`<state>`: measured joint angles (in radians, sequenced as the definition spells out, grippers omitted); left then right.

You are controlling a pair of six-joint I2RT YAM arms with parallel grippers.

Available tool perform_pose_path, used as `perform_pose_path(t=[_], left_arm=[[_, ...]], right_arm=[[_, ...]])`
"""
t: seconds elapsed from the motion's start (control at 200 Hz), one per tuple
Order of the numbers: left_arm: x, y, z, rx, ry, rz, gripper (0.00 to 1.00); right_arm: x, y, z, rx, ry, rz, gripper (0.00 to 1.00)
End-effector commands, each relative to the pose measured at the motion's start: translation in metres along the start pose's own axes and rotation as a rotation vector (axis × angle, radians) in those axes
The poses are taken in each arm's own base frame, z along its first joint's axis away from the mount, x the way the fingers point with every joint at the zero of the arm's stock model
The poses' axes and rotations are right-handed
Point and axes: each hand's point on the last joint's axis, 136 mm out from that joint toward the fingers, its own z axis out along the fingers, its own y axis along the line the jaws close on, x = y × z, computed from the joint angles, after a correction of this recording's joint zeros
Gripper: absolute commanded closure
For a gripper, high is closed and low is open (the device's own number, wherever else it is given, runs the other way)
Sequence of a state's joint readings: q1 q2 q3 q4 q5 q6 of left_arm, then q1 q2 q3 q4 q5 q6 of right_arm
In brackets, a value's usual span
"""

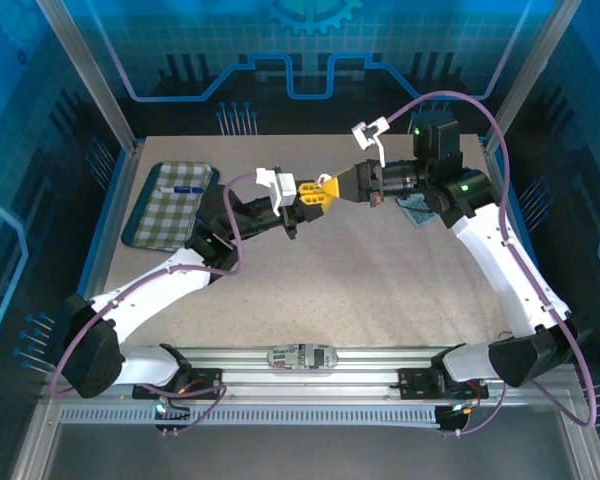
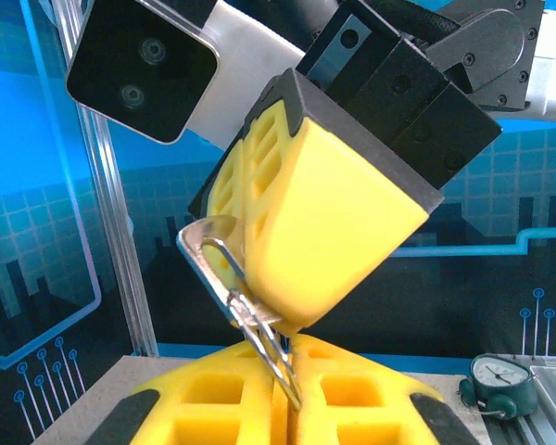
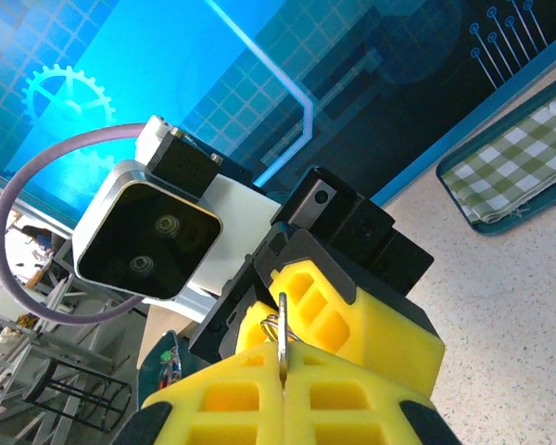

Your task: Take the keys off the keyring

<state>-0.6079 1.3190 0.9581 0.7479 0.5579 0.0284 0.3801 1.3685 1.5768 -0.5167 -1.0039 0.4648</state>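
A speckled beige table (image 1: 380, 290) takes up the middle of the top view. Across the top of the frame stands a blue wall panel (image 1: 180, 40) printed with a grid, circuit lines and a gear motif (image 1: 310, 12). Silver aluminium posts (image 1: 85, 70) slant down from both upper corners, and an aluminium rail (image 1: 380, 357) runs along the bottom. The light is even and bluish.

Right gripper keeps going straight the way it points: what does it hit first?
The left gripper, tip to tip with the right gripper; the metal keyring bridges the gap, so contact likely comes almost at once.
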Motion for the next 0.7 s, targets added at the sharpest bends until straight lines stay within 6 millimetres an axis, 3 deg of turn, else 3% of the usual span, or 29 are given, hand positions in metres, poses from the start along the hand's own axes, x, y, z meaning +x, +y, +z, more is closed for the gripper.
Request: perform_pose_path(t=[0.0, 0.18, 0.285, 0.425, 0.525, 0.625, 0.695], left_arm=[[-0.0339, 0.0027, -0.0048, -0.043, -0.06, 0.068, 0.93], [-0.0333, 0.0082, -0.0093, -0.094, -0.035, 0.078, 0.95], [-0.0316, 0.0045, -0.0087, -0.071, -0.016, 0.064, 0.82], [-0.03, 0.0024, -0.0057, -0.048, 0.0, 0.039, 0.77], [-0.0285, 0.0027, -0.0032, -0.044, 0.011, 0.028, 0.82], [-0.028, 0.0036, -0.0019, -0.044, 0.01, 0.022, 0.74], [-0.0285, 0.0023, -0.0012, -0.037, 0.008, 0.023, 0.78]], right_arm=[[0.002, 0.01, -0.0072, -0.015, -0.008, -0.021, 1.0], [0.0068, 0.0049, -0.0078, 0.034, -0.008, -0.066, 1.0], [0.0093, 0.0024, -0.0047, 0.035, 0.002, -0.063, 1.0], [0.0091, 0.0036, -0.0028, 0.032, 0.004, -0.068, 1.0], [0.0095, 0.0053, -0.0031, 0.03, 0.003, -0.068, 1.0], [0.0099, 0.0076, -0.003, 0.025, 0.004, -0.067, 1.0], [0.0105, 0.0085, -0.0026, 0.023, 0.006, -0.068, 1.0]])
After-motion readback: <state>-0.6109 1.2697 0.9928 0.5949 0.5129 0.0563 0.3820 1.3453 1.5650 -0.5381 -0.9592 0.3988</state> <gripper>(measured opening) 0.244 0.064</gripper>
